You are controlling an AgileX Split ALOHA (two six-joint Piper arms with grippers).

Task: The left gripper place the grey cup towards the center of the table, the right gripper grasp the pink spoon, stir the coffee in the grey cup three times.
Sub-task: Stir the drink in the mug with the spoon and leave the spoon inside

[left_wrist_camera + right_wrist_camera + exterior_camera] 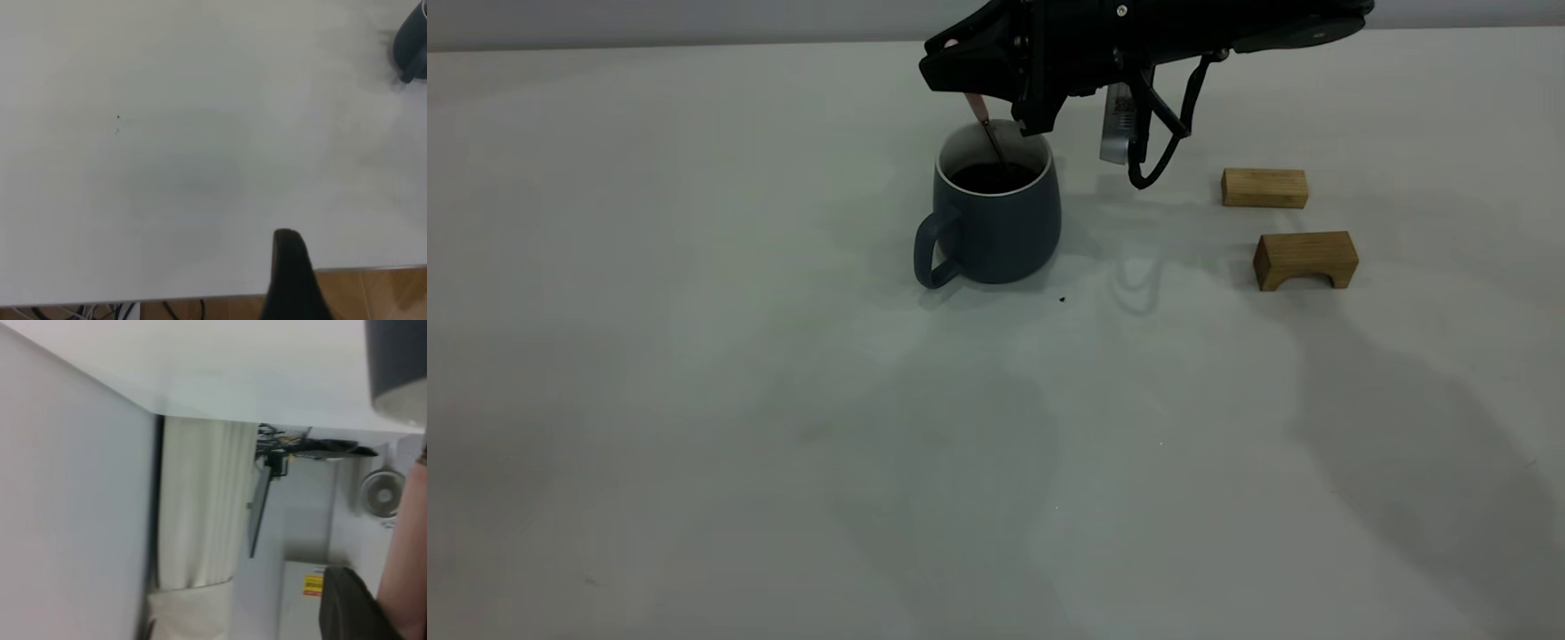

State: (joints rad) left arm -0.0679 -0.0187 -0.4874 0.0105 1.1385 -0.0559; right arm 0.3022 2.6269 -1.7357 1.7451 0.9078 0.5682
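With my right gripper [996,98] just above the grey cup [996,218], its fingers pinch the upper handle of the pink spoon [978,108], whose metal neck slants down into the coffee [991,177]. I judge the spoon light, stiff and slippery, best held high on its pale pink handle, clear of the liquid. The cup, slate-grey with a white interior, stands left of two wooden blocks [1303,258]; the left gripper [290,277] hangs well away from it, fingers open.
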